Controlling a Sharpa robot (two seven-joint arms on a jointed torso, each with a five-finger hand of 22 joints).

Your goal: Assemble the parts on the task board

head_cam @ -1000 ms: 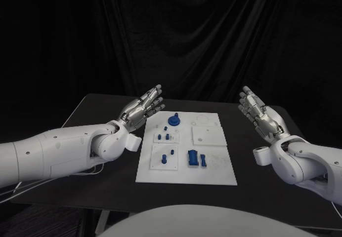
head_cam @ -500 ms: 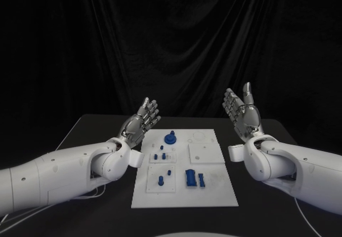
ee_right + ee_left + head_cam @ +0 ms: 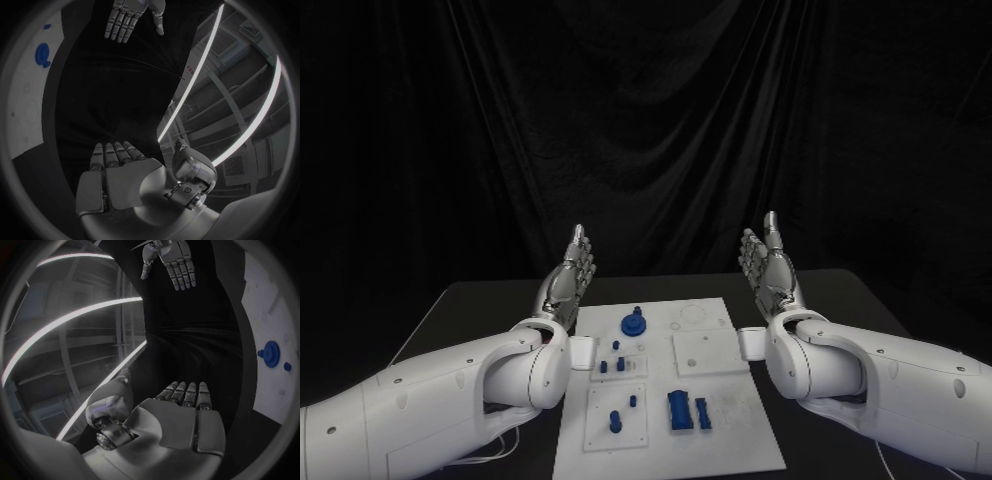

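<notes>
Left silver hand (image 3: 568,275) and right silver hand (image 3: 767,268) raised with straight fingers, holding nothing, above white rectangular task board (image 3: 733,440) carrying small blue plastic parts (image 3: 685,410)

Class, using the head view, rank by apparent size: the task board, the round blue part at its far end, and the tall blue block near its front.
1. task board
2. tall blue block
3. round blue part; close to the block, and lying farther from the camera, so this order is unsure.

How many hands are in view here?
2. Left hand raised left of the board, right hand raised right of it, both empty; none seems hidden.
</notes>
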